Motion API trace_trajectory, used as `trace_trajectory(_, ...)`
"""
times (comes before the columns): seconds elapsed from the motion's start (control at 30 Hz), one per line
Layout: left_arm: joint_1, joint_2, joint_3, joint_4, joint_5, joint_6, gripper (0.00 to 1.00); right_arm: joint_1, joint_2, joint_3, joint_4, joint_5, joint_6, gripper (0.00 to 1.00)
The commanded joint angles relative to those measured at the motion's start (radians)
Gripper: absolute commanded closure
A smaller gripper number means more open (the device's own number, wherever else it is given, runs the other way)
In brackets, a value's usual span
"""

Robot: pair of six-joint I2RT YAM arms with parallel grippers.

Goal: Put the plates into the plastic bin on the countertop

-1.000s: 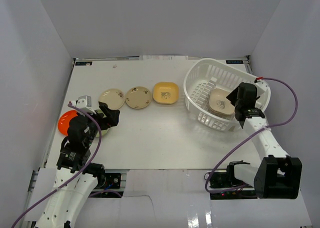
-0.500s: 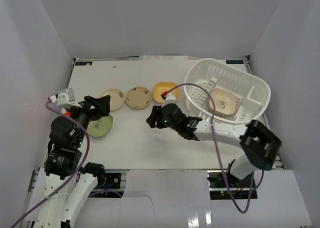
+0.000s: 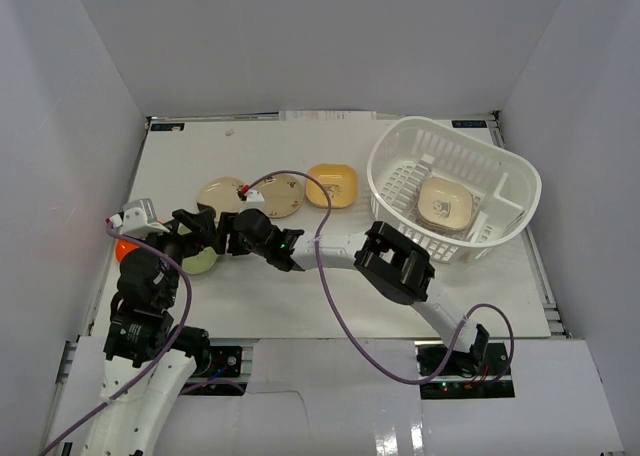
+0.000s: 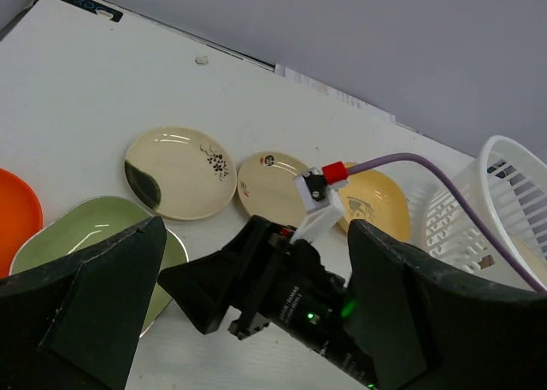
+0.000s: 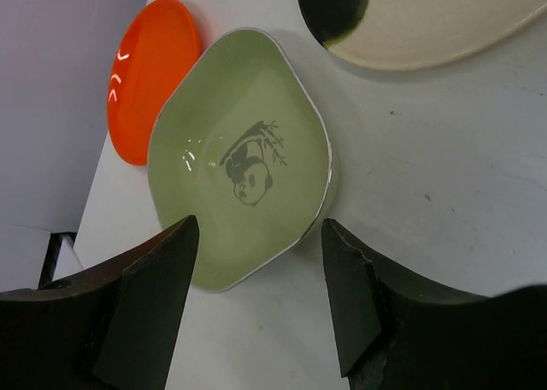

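Here, at the middle left of the top view, the right gripper stands with fingers well apart, holding nothing. The green plate shows between them, flat on the countertop. The left gripper gapes wide, empty. A cream plate lies in the plastic bin, upper right.

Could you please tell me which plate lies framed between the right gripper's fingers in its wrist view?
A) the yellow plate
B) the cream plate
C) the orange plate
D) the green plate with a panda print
D: the right wrist view shows the green plate, panda print at its centre, framed between the open fingers of the right gripper.
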Motion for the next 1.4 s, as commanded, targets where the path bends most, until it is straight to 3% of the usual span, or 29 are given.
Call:
trace_trajectory(0.0,0.002,0.02,0.005,0.024,0.002,0.012,0.02,0.003,0.086,0.094,-0.039,0.014,0.066,0.35)
trace_trajectory(0.1,0.0,0.009,0.002,0.021,-0.001,0.012,0.02,-0.011,0.132,0.111,-0.039,0.005,0.143,0.41)
trace_trajectory(0.2,0.0,0.011,0.002,0.024,-0.001,0.01,0.02,-0.008,0.127,0.145,-0.082,0.05,0.108,0.46)
trace_trajectory(0.23,0.0,0.011,0.002,0.024,-0.001,0.009,0.02,-0.008,0.121,0.145,-0.099,0.066,0.102,0.56)
trace_trajectory(0.3,0.0,0.012,0.002,0.026,0.001,0.009,0.02,-0.007,0.101,0.099,-0.095,0.074,0.097,0.67)
trace_trajectory(0.33,0.0,0.012,0.001,0.026,0.001,0.009,0.02,-0.005,0.069,0.068,-0.067,0.088,0.096,0.78)
trace_trajectory(0.43,0.0,0.014,0.001,0.026,0.005,0.012,0.02,0.006,-0.035,-0.075,-0.007,0.128,0.076,0.92)
trace_trajectory(0.5,0.002,0.015,0.001,0.027,0.007,0.01,0.02,0.021,-0.107,-0.152,0.013,0.184,0.051,0.92)
trace_trajectory(0.73,-0.001,0.002,-0.002,0.021,0.011,0.015,0.02,-0.005,-0.596,-0.499,0.027,0.434,-0.182,0.92)
trace_trajectory(0.83,-0.001,0.011,-0.007,0.023,0.06,0.016,0.02,-0.111,-0.837,-0.633,-0.073,0.499,-0.292,0.92)
trace_trajectory(1.03,-0.012,0.043,-0.012,0.024,0.146,0.018,0.02,-0.63,-1.252,-0.822,-0.228,0.427,-0.404,0.92)
trace_trajectory(1.07,-0.014,0.049,-0.013,0.026,0.162,0.019,0.02,-0.766,-1.27,-0.826,-0.24,0.418,-0.421,0.92)
trace_trajectory(1.17,-0.014,0.078,-0.012,0.024,0.183,0.021,0.02,-1.003,-1.249,-0.822,-0.292,0.292,-0.443,0.92)
trace_trajectory(1.23,-0.015,0.092,-0.01,0.023,0.191,0.022,0.02,-1.107,-1.191,-0.811,-0.335,0.245,-0.425,0.92)
trace_trajectory(1.37,-0.018,0.092,-0.012,0.021,0.194,0.024,0.02,-1.181,-1.123,-0.816,-0.357,0.197,-0.363,0.92)
